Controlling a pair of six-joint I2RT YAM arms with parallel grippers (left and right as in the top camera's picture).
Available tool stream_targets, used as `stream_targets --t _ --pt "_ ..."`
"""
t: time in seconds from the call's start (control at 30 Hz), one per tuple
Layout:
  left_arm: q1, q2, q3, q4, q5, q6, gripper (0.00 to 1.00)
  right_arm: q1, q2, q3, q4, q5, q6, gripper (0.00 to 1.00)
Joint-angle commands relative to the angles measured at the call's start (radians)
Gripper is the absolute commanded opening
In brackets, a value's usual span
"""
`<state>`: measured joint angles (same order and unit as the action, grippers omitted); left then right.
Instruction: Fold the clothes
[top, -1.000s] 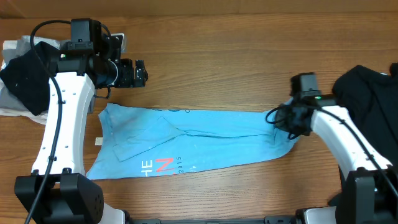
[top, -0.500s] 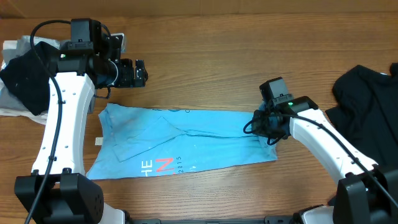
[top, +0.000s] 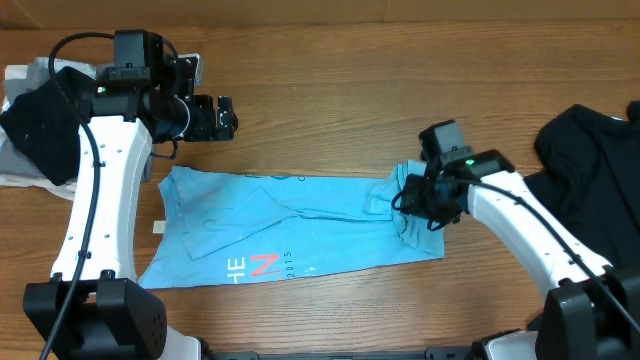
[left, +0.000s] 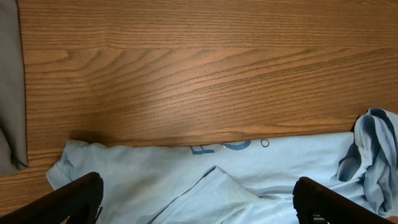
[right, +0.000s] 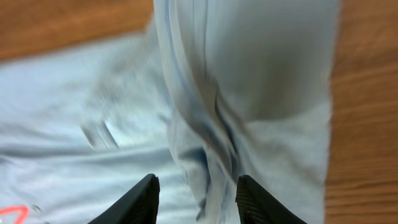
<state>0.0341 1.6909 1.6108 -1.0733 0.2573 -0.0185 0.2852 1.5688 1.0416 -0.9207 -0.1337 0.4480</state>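
Note:
The light blue T-shirt (top: 290, 225) lies spread lengthwise across the table's front middle, with coral-red and white lettering (top: 262, 265) near its front edge. Its right end is bunched into a rumpled fold (top: 405, 190). My right gripper (top: 425, 205) hovers just over that bunch; in the right wrist view its jaws (right: 198, 186) stand apart, the loose blue fold (right: 211, 137) lying between them without being pinched. My left gripper (top: 222, 117) hangs wide open behind the shirt's back edge, empty (left: 199, 199), with the shirt (left: 249, 168) below it.
A larger black garment (top: 590, 150) lies heaped at the right edge, beside my right arm. At the far left another dark cloth (top: 40, 125) rests on pale fabric (top: 15, 165). Bare wood (top: 350, 90) runs along the back.
My right gripper moved left, dragging the shirt's right end inward, and its jaws have parted. That end now lies bunched on the shirt. The left arm stayed still.

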Motion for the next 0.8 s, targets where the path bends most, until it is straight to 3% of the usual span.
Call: stream_targets --t 0.0,0.2,0.33,0.47,0.77 --pt "-0.002 0.009 -0.006 0.000 -0.002 0.019 1.00 -0.058 -0.026 0.075 -0.018 -0.017 -0.016 0.49" --pt "-0.002 0.009 -0.006 -0.002 -0.002 0.019 1.00 -0.101 -0.014 0.057 -0.062 -0.016 -0.112 0.57" --pt "-0.002 0.009 -0.006 0.004 -0.002 0.019 1.00 -0.095 -0.006 -0.008 -0.010 -0.058 -0.113 0.56" --pt "-0.002 0.009 -0.006 0.005 -0.002 0.019 1.00 -0.094 -0.005 -0.065 0.061 -0.124 -0.112 0.45" --pt "-0.002 0.009 -0.006 0.006 -0.002 0.019 1.00 -0.093 -0.005 -0.152 0.135 -0.183 -0.111 0.42"
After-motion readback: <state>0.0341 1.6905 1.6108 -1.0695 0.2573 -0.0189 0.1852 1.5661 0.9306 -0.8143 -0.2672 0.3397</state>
